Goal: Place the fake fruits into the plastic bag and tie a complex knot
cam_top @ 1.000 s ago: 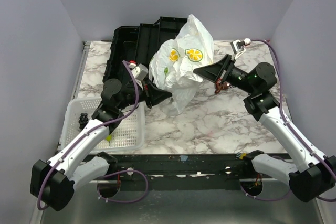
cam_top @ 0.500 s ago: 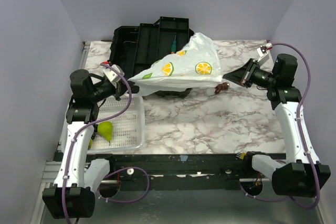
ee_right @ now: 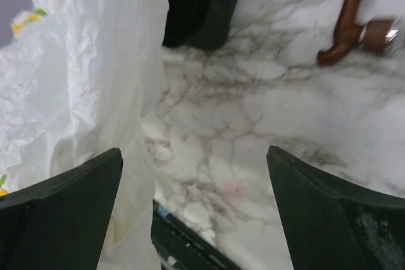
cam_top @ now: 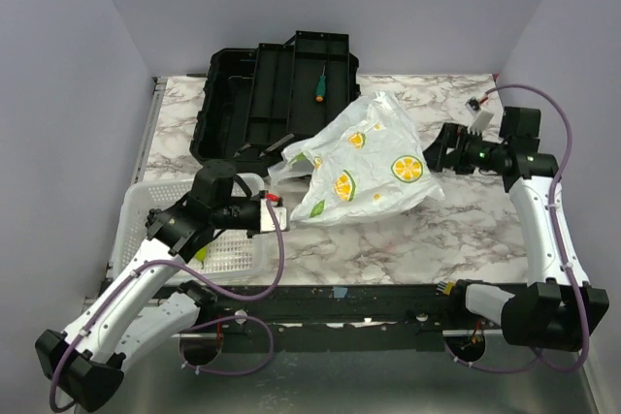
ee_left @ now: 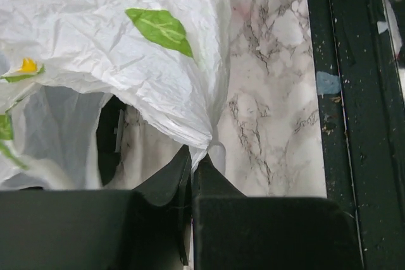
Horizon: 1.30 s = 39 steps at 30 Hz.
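Marble worktop (cam_top: 388, 239): plastic bag (cam_top: 374, 176) lying between both arms, held at one end only.
Its long axis runs from the near-left to the far-right across the middle of the worktop. The left gripper (ee_left: 192, 156) is clamped on a pinched fold at the bag's near-left tip. The right gripper (ee_right: 195, 153) stands at the far-right end with its jaws wide apart; a fold of bag sits just inside one finger, ungripped, and the bulk lies to its left. That arm looks nearer for the next hold. No knot shows. One fake fruit (cam_top: 201, 255) peeks from the white basket (cam_top: 146, 203) at the near-left corner. Whether others are bagged I cannot tell.
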Tool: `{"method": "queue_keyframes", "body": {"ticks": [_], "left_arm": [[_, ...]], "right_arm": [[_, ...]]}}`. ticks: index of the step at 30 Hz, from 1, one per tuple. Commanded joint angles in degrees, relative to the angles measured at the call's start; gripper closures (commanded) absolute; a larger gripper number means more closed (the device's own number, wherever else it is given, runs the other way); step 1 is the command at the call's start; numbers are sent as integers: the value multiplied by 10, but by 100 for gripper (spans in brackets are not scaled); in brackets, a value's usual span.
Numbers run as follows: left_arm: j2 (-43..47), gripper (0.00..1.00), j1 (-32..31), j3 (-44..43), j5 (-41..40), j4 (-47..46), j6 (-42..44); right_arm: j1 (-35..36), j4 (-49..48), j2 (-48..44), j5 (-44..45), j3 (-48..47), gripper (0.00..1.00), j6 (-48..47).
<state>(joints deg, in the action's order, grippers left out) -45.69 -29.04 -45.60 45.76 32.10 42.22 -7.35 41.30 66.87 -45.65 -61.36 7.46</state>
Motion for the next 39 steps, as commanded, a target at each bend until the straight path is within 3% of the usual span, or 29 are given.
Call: {"method": "queue_keyframes", "body": {"ticks": [1, 3, 7, 11, 16, 17, 18, 22, 29, 39], "left_arm": [[-13, 100, -54, 4, -94, 22, 89], [-17, 100, -69, 6, -110, 18, 103], [-23, 100, -96, 16, -153, -7, 132], [-15, 100, -119, 25, -183, -23, 180], [3, 100, -147, 39, -193, -19, 228], [3, 100, -150, 94, -195, -18, 240], [2, 100, -154, 45, -196, -19, 248], [-10, 100, -160, 30, -202, -16, 249], [-11, 100, -162, 23, -200, -8, 261], [14, 100, -174, 38, -182, 15, 295]], "right_arm": [[-1, -57, 0, 93, -106, 0, -92], [0, -79, 17, 124, -140, 0, -114], [14, -58, 62, 38, -198, 0, -134], [142, -88, 62, 139, -208, 0, -158], [194, -96, 79, 72, -226, 0, -151], [228, -103, 82, 87, -221, 0, -156], [273, -111, 84, 106, -214, 0, -168], [411, -140, 104, 215, -192, 0, -223], [512, -92, 180, 304, -192, 0, -311], [581, -240, 212, 435, -71, 0, -399]]}}
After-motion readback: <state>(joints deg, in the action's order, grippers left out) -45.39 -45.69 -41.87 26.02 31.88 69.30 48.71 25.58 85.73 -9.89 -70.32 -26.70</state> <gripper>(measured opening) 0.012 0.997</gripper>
